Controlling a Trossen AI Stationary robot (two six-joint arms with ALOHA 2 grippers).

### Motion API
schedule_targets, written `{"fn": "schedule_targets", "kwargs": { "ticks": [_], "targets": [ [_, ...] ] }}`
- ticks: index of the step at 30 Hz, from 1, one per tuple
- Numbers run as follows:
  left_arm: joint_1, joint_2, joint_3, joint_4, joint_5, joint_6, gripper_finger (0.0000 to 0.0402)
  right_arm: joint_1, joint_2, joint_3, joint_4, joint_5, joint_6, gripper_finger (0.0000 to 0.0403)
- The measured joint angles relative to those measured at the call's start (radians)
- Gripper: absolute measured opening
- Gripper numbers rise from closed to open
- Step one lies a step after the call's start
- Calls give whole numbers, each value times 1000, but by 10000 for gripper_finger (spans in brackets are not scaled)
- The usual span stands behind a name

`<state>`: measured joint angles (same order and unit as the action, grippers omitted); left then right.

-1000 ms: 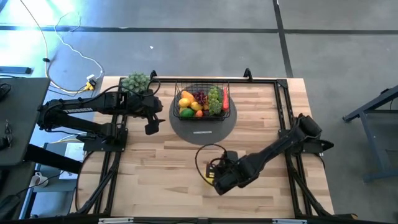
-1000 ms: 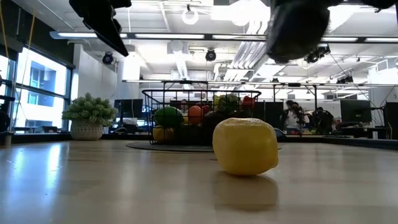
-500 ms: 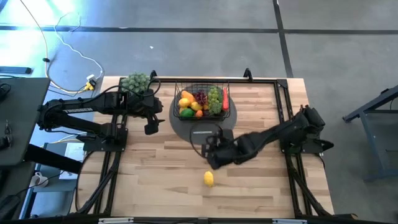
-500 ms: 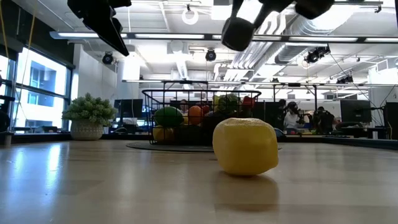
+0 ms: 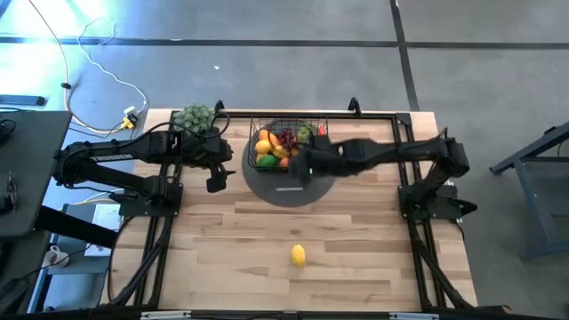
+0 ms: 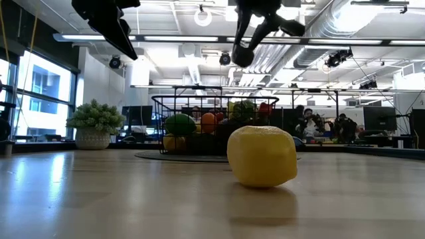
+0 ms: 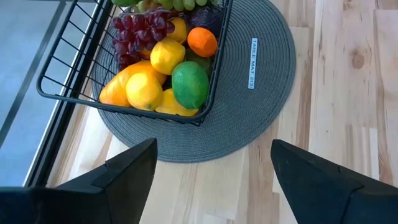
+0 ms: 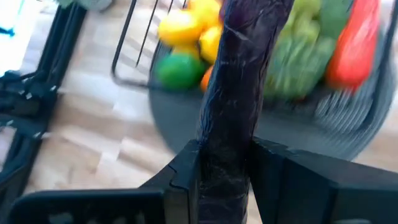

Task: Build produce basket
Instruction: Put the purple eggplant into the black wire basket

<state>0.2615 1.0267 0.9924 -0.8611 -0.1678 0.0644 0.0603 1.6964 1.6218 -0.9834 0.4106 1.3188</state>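
The black wire basket (image 5: 286, 142) stands on a round dark grey mat (image 5: 289, 185) at the far middle. It holds lemons, grapes, a lime, an orange and a red pepper, and it also shows in the left wrist view (image 7: 134, 68). A yellow lemon (image 5: 299, 256) lies alone on the wood near the front and looms large in the low view (image 6: 262, 156). My right gripper (image 5: 302, 162) is over the basket's near right part, shut on a dark purple eggplant (image 8: 239, 81). My left gripper (image 5: 216, 182) hovers open and empty left of the basket. My right gripper pinches the eggplant between its two fingers (image 8: 186, 171), at the part nearest the wrist (image 8: 227, 149). The eggplant runs on along the fingers and sticks out past their tips. It is lifted clear, and its free end (image 6: 243, 56) hangs above the basket.
A grey-green leafy bunch in a pot (image 5: 194, 117) stands at the far left corner, left of the basket. Bare wood lies between the mat and the lone lemon. People show in the room behind the table (image 6: 312, 123).
My right gripper has gone from above the lone lemon toward the table's far edge, carrying the eggplant, and now stands over the basket. The lemon has stayed where it was.
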Motion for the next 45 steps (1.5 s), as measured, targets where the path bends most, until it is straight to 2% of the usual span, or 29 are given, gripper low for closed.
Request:
{"fn": "schedule_targets", "kwargs": {
  "ticks": [9, 15, 18, 21, 31, 36, 40, 45],
  "targets": [
    [0, 0, 0, -3, -5, 0, 305, -239, 11, 0, -1, -98, -309, 79],
    [0, 0, 0, -3, -57, 1, 305, -362, 21, 0, -6, -185, -394, 79],
    [0, 0, 0, -2, -94, 2, 305, -409, 26, 0, -1, -193, -438, 79],
    [0, 0, 0, -2, -136, 25, 305, -448, 35, 0, 3, -264, -447, 79],
    [0, 0, 0, 0, -168, 37, 305, -497, 97, 0, -27, -459, -421, 79],
    [0, 0, 0, 0, -169, 37, 305, -508, 116, 0, -29, -499, -419, 81],
    [0, 0, 0, 0, -169, 37, 305, -508, 116, 0, -30, -517, -442, 105],
    [0, 0, 0, 0, -169, 36, 305, -508, 116, 0, -36, -517, -445, 158]
  ]
}}
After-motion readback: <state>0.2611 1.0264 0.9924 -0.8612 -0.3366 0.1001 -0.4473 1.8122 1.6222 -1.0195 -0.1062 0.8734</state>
